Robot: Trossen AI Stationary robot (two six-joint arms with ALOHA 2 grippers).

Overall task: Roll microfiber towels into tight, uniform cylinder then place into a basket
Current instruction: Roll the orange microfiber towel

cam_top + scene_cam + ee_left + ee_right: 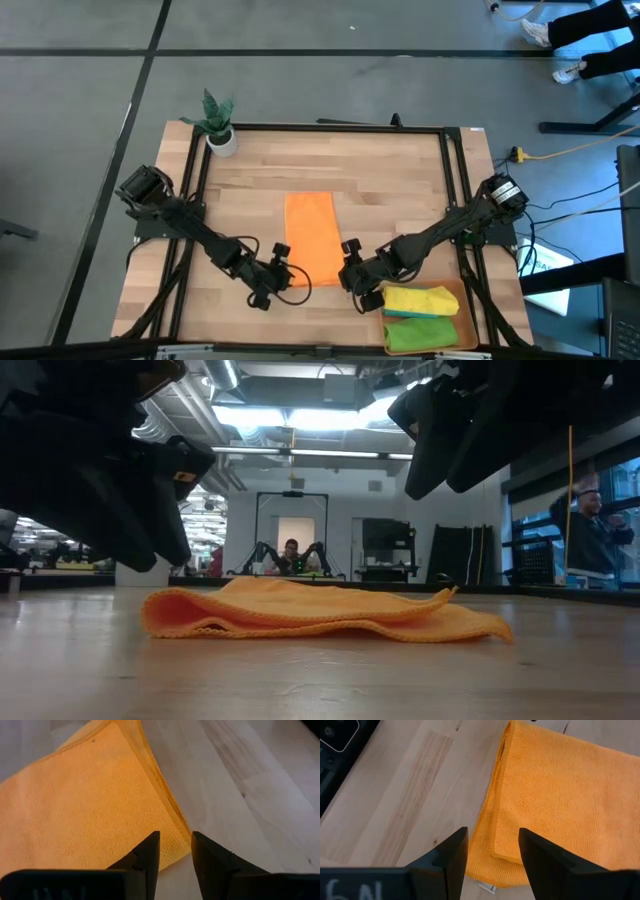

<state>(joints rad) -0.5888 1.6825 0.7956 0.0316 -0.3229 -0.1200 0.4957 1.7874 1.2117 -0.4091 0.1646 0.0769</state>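
Containers first: I see the basket (470, 338) at the near right corner of the table (390, 180), translucent orange-brown. In it, a yellow towel (420, 298) lies on the far side and a green towel (420, 332) on the near side, touching each other, both bunched into rough rolls. A small white plant pot (222, 141) with a green plant stands at the far left corner, well apart from everything else.

Left arm: it reaches in from the left edge, slanting toward the near middle. The left gripper (283, 266) sits at the near left corner of the orange towel (311, 238). In its wrist view the two fingers (145, 860) stand apart with nothing between them, released, poised right over the towel's corner edge; I can't tell whether the tips touch the cloth.

Orange towel: folded into a long strip, lying flat mid-table, long axis running far to near. The low view shows stacked layers with a loose, slightly wavy top fold. Not rolled.

Right arm: it comes in from the right edge, mirrored. The right gripper (349, 268) is at the towel's near right corner, just beside the basket's far left end. Its fingers (451, 857) are spread, nothing grasped; the folded edge of the towel lies in line with the gap, with a small white tag (486, 888) at the hem.
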